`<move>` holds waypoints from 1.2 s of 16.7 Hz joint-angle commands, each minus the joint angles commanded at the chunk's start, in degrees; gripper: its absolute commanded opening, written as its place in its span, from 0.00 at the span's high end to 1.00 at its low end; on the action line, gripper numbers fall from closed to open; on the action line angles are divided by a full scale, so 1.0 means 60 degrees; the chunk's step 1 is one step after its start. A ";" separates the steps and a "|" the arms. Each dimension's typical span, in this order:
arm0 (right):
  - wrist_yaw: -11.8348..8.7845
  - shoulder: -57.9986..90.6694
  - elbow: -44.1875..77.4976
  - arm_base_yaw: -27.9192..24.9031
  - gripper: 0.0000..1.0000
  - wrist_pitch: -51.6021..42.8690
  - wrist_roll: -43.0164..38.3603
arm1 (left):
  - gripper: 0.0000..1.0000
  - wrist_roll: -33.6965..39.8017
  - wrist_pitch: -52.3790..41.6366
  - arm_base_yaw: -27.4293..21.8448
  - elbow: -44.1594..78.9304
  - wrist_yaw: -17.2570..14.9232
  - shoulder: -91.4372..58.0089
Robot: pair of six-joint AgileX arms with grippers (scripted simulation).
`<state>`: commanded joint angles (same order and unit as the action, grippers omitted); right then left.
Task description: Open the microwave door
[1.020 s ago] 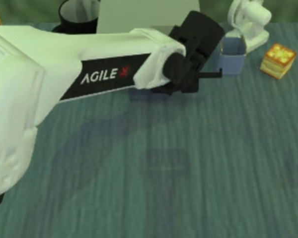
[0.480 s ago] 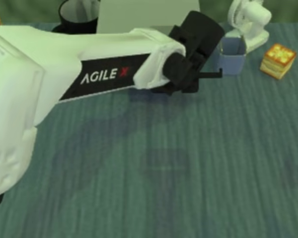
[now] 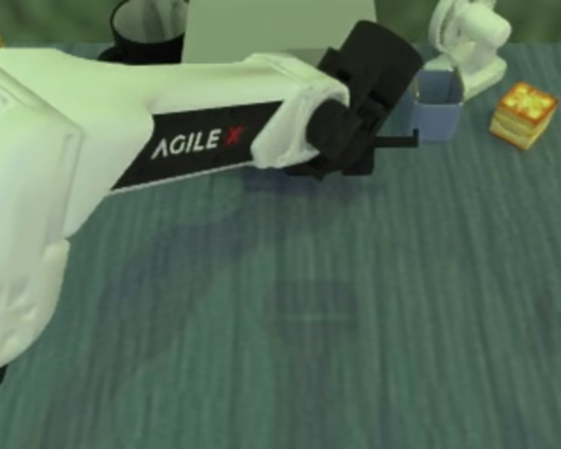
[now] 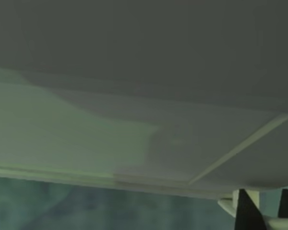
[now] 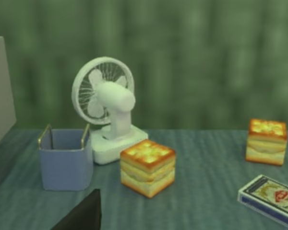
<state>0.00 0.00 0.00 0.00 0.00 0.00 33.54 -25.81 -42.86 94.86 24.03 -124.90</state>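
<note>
The pale microwave (image 3: 279, 26) stands at the table's far edge, a little left of centre. My left arm reaches across from the left, and its black gripper (image 3: 381, 123) sits at the microwave's front right corner. In the left wrist view the microwave door (image 4: 86, 129) fills nearly the whole picture from very close, grey window above and pale frame below. My left gripper (image 4: 270, 215) shows dark in one corner against a small white piece at the door's edge. From above, the arm hides the door. My right arm is out of the top view; a dark part of its gripper (image 5: 84, 214) shows in its own wrist view.
Just right of the microwave stands a blue-grey square cup (image 3: 438, 105), with a white fan (image 3: 467, 37) behind it and an orange cube (image 3: 523, 113) further right. A black mug (image 3: 148, 26) sits left of the microwave. The right wrist view adds a second orange cube (image 5: 266, 141) and a card box (image 5: 271, 197).
</note>
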 joint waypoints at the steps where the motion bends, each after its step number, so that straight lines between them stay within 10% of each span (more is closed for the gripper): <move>1: 0.0000 0.0000 0.0000 0.0000 0.00 0.0000 0.0000 | 1.00 0.0000 0.0000 0.0000 0.0000 0.0000 0.0000; 20: 0.0000 0.0000 0.0000 0.0000 0.00 0.0000 0.0000 | 1.00 -0.0553 0.0538 0.0038 -0.0799 -0.0346 0.0477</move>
<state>0.00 0.00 0.00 0.00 0.00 0.00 30.22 -22.58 -42.63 90.07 21.95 -122.04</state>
